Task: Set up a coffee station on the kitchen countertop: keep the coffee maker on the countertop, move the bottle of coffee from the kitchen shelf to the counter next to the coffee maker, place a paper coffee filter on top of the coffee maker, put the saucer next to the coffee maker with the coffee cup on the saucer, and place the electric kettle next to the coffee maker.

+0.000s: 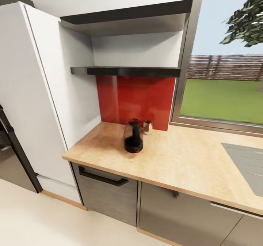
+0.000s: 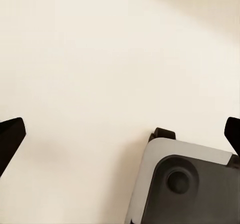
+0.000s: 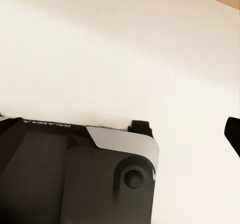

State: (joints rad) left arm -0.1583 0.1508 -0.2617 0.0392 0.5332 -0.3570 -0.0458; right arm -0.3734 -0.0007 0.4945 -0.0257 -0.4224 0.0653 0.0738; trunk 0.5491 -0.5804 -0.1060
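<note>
From my head view, the electric kettle (image 1: 133,136) stands on the countertop (image 1: 182,158) near the red backsplash (image 1: 137,99), with a small unclear item just behind it that I cannot identify. The kitchen shelf (image 1: 126,71) above looks bare from this angle, so I judge most of the station is not yet set up. My left gripper (image 2: 120,134) hangs spread over the pale floor (image 2: 100,59), holding nothing; my right gripper (image 3: 150,129) is also open and empty.

We see a glossy red backsplash panel (image 1: 137,99), a large window (image 1: 223,89) with green lawn, a tall white cabinet (image 1: 36,92), a grey sink (image 1: 246,163), and cream floor (image 1: 44,220).
</note>
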